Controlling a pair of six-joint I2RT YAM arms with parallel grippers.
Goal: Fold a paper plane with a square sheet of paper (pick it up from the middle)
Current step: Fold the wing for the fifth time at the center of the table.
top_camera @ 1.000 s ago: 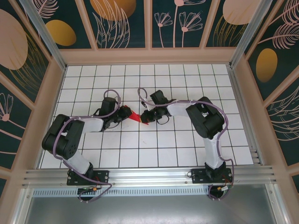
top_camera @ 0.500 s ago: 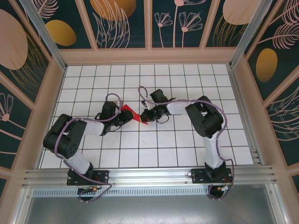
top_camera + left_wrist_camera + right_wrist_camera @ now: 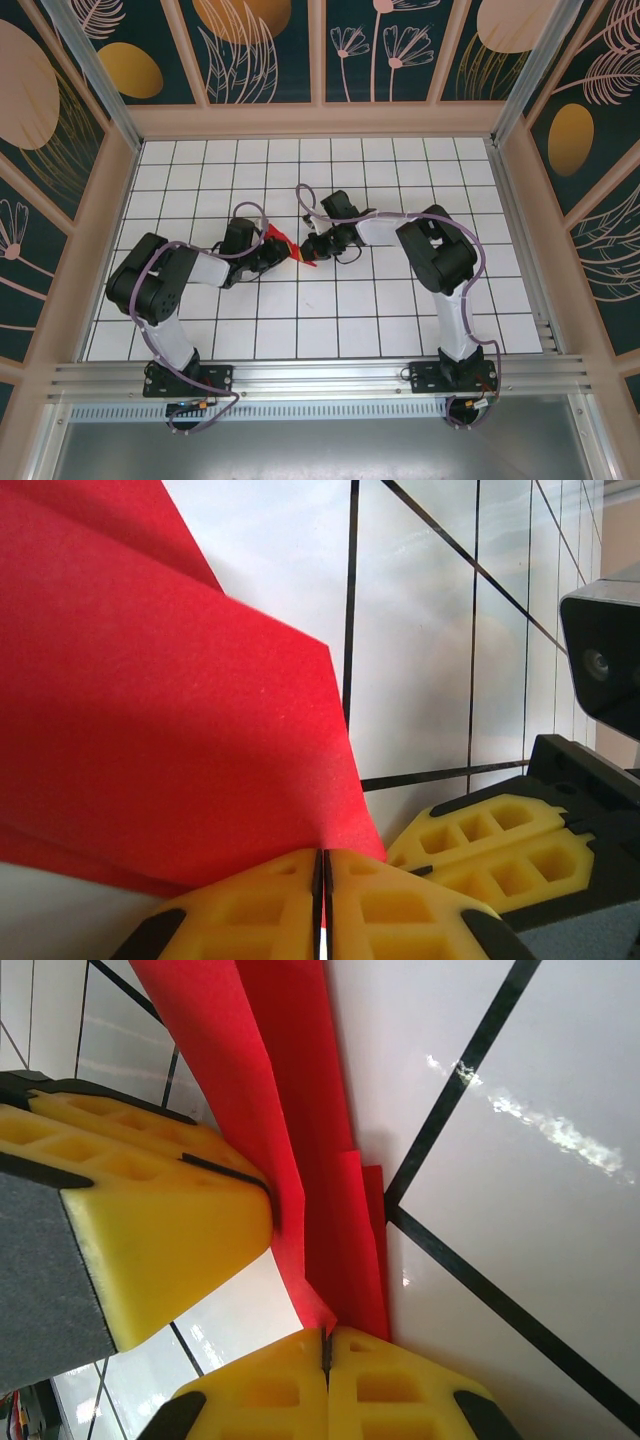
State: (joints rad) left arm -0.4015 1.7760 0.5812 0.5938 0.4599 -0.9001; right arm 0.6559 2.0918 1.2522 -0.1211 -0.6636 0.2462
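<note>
Sits near the middle of the worktop (image 3: 400, 310), slightly left of centre, as a partly folded sheet of paper (image 3: 284, 243), bright red and pinched from both sides. Clamped near its middle by the left pincer (image 3: 270, 255), yellow pads pressed together over a layered edge in the left wrist view. Clamped at its right end by the right pincer (image 3: 312, 250), likewise closed, with a narrow creased strip running into the seam between its pads in the right wrist view. Cannot tell whether resting on the tiles or raised just above them. Looks thin, very light and limp where single-ply, a little stiffer along the creases. Probably holds a fold once pressed, but creases wrongly just as easily. Likely to tear or buckle if the two grips pull apart or twist against each other. Best taken at a folded, multi-layer edge close to the centre crease, not at a loose corner. Calls for small, matched moves and light squeezing only.
</note>
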